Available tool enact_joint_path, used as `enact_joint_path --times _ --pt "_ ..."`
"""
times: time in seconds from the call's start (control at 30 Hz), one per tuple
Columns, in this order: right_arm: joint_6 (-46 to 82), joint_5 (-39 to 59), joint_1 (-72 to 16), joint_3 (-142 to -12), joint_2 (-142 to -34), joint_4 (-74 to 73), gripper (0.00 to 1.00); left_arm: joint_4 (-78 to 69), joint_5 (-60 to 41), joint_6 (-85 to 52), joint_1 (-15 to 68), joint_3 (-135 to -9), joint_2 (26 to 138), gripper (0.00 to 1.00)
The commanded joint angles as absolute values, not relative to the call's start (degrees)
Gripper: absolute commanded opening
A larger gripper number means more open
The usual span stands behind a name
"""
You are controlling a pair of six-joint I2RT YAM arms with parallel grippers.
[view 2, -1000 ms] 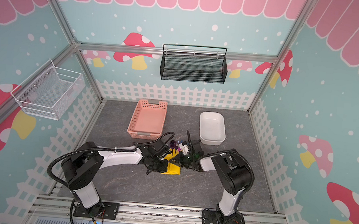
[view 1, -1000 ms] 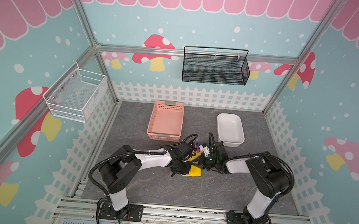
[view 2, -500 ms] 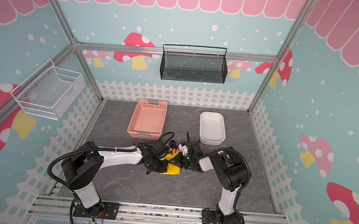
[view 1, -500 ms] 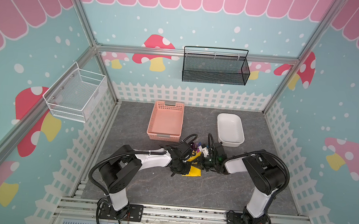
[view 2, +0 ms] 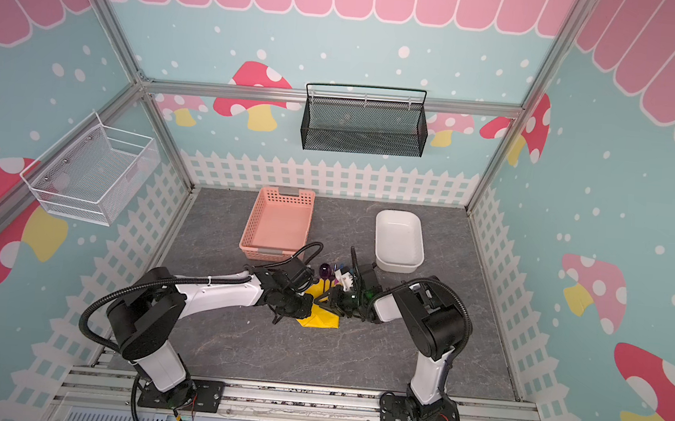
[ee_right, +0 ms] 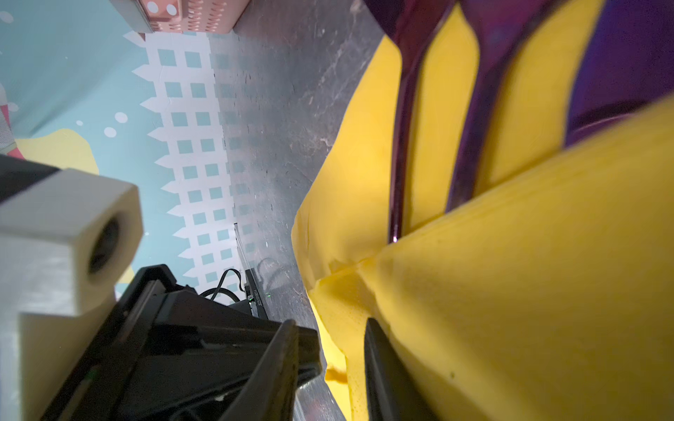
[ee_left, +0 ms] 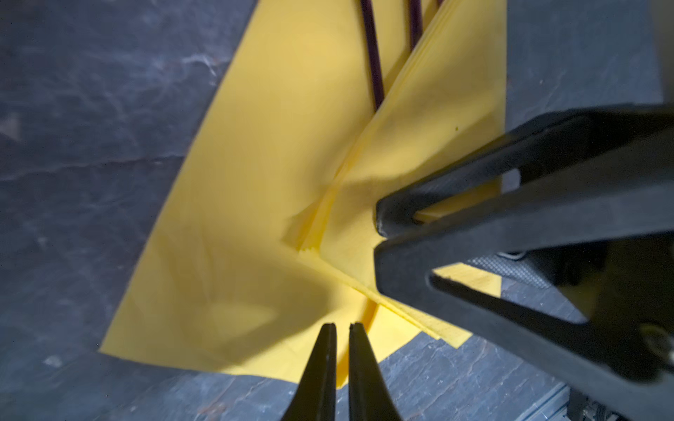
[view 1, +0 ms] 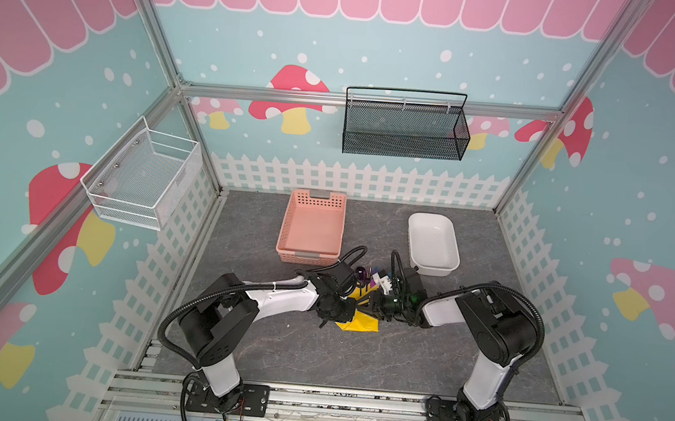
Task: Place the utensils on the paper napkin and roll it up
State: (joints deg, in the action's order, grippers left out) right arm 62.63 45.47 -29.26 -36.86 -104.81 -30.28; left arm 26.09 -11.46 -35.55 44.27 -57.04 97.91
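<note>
The yellow paper napkin (view 1: pixel 361 325) (view 2: pixel 320 320) lies on the grey table between my two grippers. One flap (ee_left: pixel 430 120) is folded over the handle ends of the dark purple utensils (ee_right: pixel 401 127) (ee_left: pixel 372 54). Their heads (view 1: pixel 363 273) (view 2: pixel 325 269) stick out past the far edge. My left gripper (ee_left: pixel 342 326) (view 1: pixel 345 314) is shut, with its tips over the napkin's near corner and nothing visibly between them. My right gripper (ee_right: pixel 328 328) (view 1: pixel 375 308) stands open at the folded flap's edge. Both of its fingers (ee_left: pixel 386 215) are above the flap.
A pink basket (view 1: pixel 312 228) and a white tub (view 1: pixel 433 245) stand just behind the napkin. A black mesh basket (view 1: pixel 405 130) hangs on the back wall and a white wire basket (view 1: pixel 142 178) on the left wall. The two wrists are close together.
My right gripper's jaws have parted, releasing their pinch on the folded flap. The right arm's elbow has shifted slightly. The left gripper has moved slightly and stayed shut.
</note>
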Motion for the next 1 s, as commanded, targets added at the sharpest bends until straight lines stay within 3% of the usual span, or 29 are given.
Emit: enact_joint_path --times 0.0,0.2,0.4,0.97 --pt "62.59 45.43 -29.62 -36.07 -104.89 -30.08 0.3 26.5 -10.03 -35.86 42.7 -57.51 95.97 0.11" --pt "62.39 45.44 -29.62 -36.04 -105.79 -30.22 0.18 25.24 -13.32 -36.14 40.39 -58.56 97.12 0.06" --pt "62.24 45.7 -29.62 -35.97 -106.52 -30.2 0.13 25.15 -14.36 -37.42 40.26 -61.5 99.78 0.03" --pt "62.44 45.71 -29.64 -35.49 -105.92 -30.08 0.1 25.16 -15.99 -38.93 40.39 -63.0 105.95 0.0"
